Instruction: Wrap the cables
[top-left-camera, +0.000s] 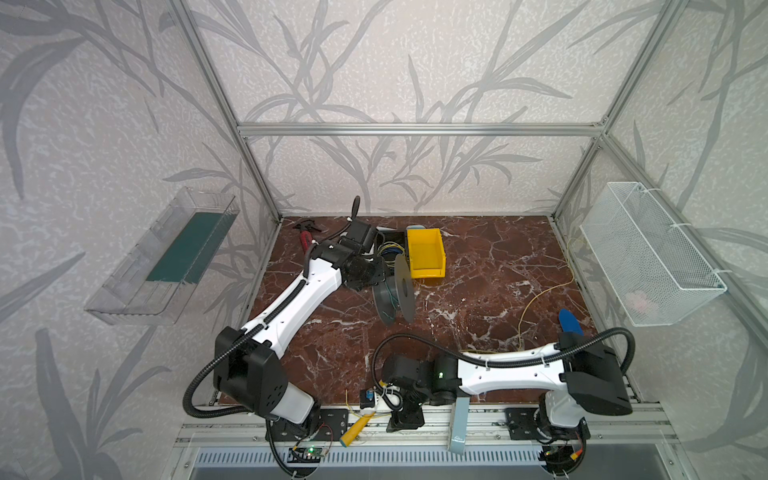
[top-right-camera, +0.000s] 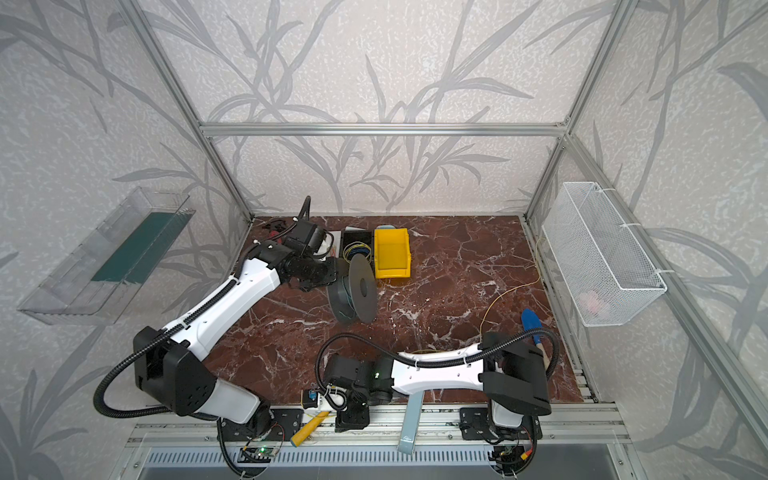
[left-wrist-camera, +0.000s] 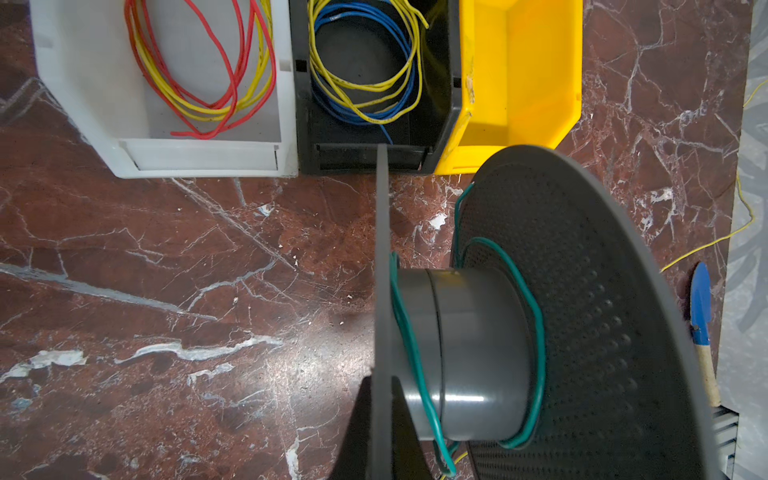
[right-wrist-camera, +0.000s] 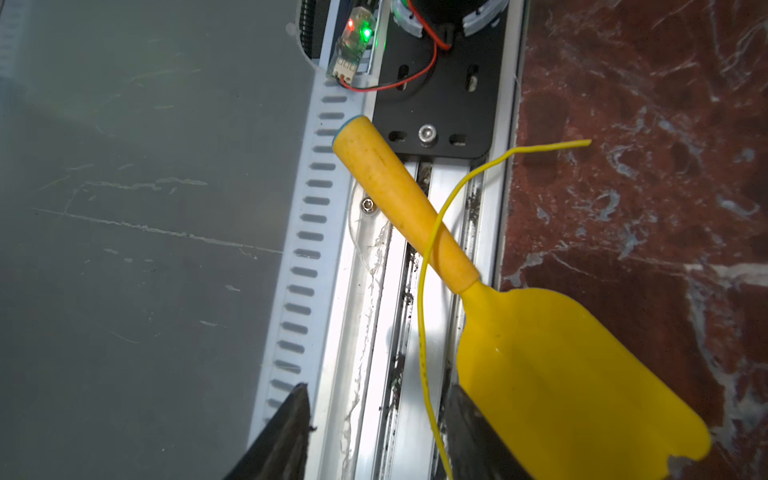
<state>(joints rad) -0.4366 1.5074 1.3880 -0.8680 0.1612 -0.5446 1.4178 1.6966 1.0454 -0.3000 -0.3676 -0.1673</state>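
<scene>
"Where's the wire they're meant to wind?"

"That thin yellow wire (right-wrist-camera: 422, 299) lies along the front rail (right-wrist-camera: 374, 324), draped over the handle of the yellow scoop (right-wrist-camera: 561, 374). The right gripper (right-wrist-camera: 378, 390) hangs over it, jaws apart on either side, not pinching it."

"And the left?"

"The left gripper (top-left-camera: 380, 277) is clamped on the rim of the grey spool (left-wrist-camera: 469, 345), well apart from there."

"What worries you?"

"The wire's so thin the jaws may miss it, or nip the scoop's blade just beside one jaw. Then any pull drags the scoop along. The green wire (left-wrist-camera: 536, 316) sits loose on the spool, too; a jolt might shed it."
</scene>
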